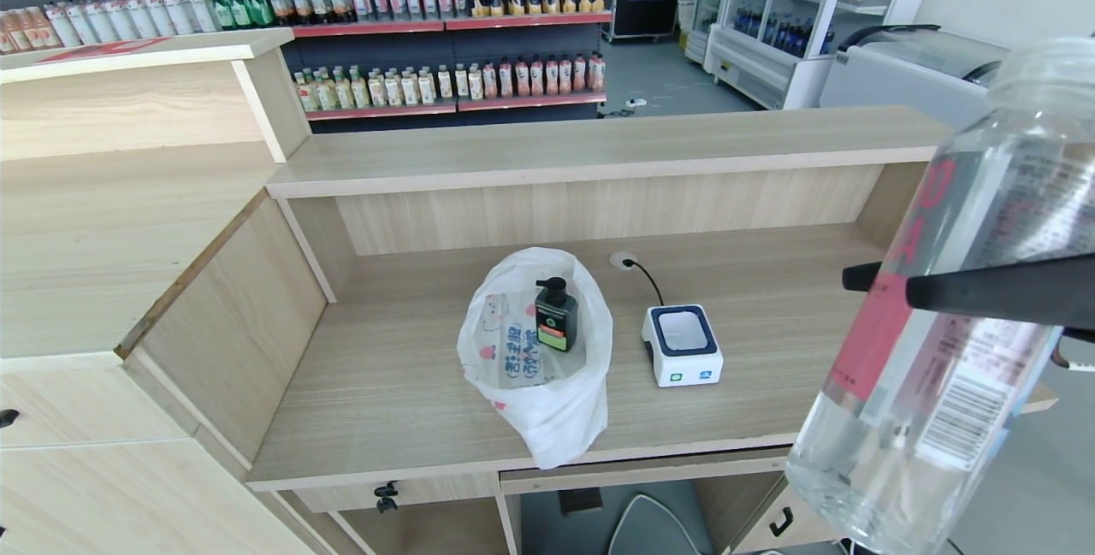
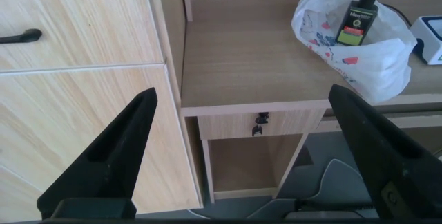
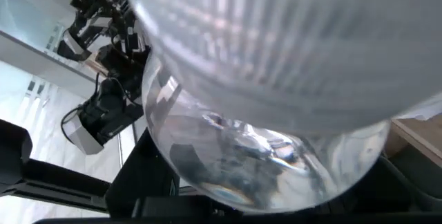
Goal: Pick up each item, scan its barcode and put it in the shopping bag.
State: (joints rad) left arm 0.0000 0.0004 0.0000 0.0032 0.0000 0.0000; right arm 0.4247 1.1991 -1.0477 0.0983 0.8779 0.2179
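Behind a pale wood-grain checkout counter (image 1: 385, 418) with a raised ledge along its far side, the shop shows red-edged shelves (image 1: 445, 25) lined with rows of drink bottles, a glass-door fridge (image 1: 787, 8) at far right and a white chest freezer (image 1: 915, 67) beside it on a grey floor. On the smooth counter top sits the shopping bag (image 1: 547, 401), thin crinkled white plastic with red and blue print, its mouth gaping upward and its lower end drooping to the near edge. A dark pump bottle (image 1: 556, 315) with a green and red label stands upright inside it. Just right of the bag sits the scanner (image 1: 682, 345), a small white box with rounded corners and a dark-framed glossy window on top; its black cable (image 1: 646, 277) runs back to a round hole in the counter. High at the near right, well apart from the scanner, a clear plastic bottle (image 1: 941, 324) of water hangs tilted, base down and near, with a pink-red label and a barcode panel facing the head camera. The right gripper (image 1: 941, 292) pinches it, one matte black finger crossing its front. The left gripper (image 2: 243, 99) is held high at the counter's near left, in front of the drawers, its two black wedge-shaped fingers (image 2: 110, 155) spread wide with nothing between them.
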